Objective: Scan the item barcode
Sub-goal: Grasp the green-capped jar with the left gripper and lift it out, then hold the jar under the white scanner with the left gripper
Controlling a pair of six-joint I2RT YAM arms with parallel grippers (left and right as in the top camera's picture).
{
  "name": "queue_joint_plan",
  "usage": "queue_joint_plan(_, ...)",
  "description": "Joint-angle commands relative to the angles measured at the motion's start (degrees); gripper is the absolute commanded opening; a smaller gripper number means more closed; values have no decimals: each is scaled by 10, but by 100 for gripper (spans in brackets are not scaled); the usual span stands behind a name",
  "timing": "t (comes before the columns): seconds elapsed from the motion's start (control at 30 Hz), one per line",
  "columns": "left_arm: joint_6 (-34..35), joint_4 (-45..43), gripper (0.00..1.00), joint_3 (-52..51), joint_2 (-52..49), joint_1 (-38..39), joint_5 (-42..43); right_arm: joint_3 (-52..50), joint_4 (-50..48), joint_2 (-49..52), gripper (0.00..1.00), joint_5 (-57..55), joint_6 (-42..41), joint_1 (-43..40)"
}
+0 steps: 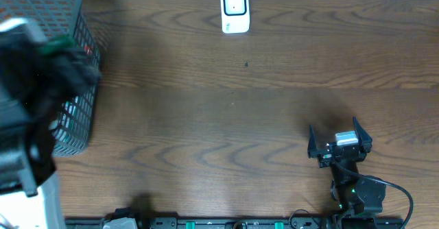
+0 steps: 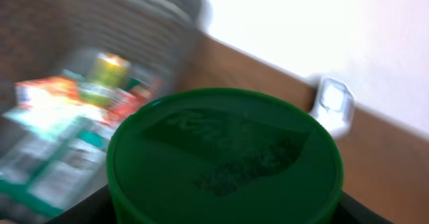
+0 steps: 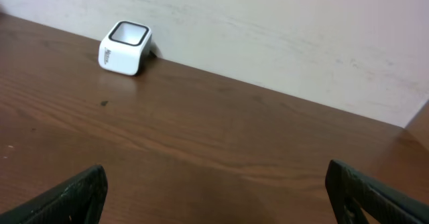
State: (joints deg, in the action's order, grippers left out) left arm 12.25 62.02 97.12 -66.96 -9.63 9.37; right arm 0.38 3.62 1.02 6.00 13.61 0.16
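Left gripper [image 2: 224, 212] clamps the green-lidded tub [image 2: 224, 157] at nine o'clock, probably light, stiff, slick; best held by its sides. Right gripper [image 3: 224, 194] gapes, five o'clock.

desk [image 1: 206, 112] ctr: bare, wide lane | far edge: scanner [image 1: 234, 9], only obstacle | left: basket [image 1: 75, 116] walls block low pass | left fingers [image 2: 362, 216]: gap filled by green-lid tub [image 2: 224, 157]

Left wrist view is all smeared, basket [image 2: 114, 23] a blur, wall [image 2: 322, 29] blown out white. Right wrist view's sharp, soft even light on the table [image 3: 201, 143].
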Motion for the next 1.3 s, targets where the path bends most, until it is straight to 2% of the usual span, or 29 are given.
queue_joint_plan(0.0,32,9,55,-31,-30,92,3,-1,2,-2,99,3,-7,-3)
queue_joint_plan(0.27,70,-36,56,-125,-165,296,-17,-1,2,-2,99,3,-7,-3)
queue_joint_plan(0.6,105,-121,56,-126,-396,454,-14,-1,2,-2,99,3,-7,-3)
queue_joint_plan(0.9,121,-155,56,-126,-492,508,-10,-1,2,-2,99,3,-7,-3)
queue_joint_plan(1.27,121,-165,56,-127,-502,515,-11,-1,2,-2,99,3,-7,-3)
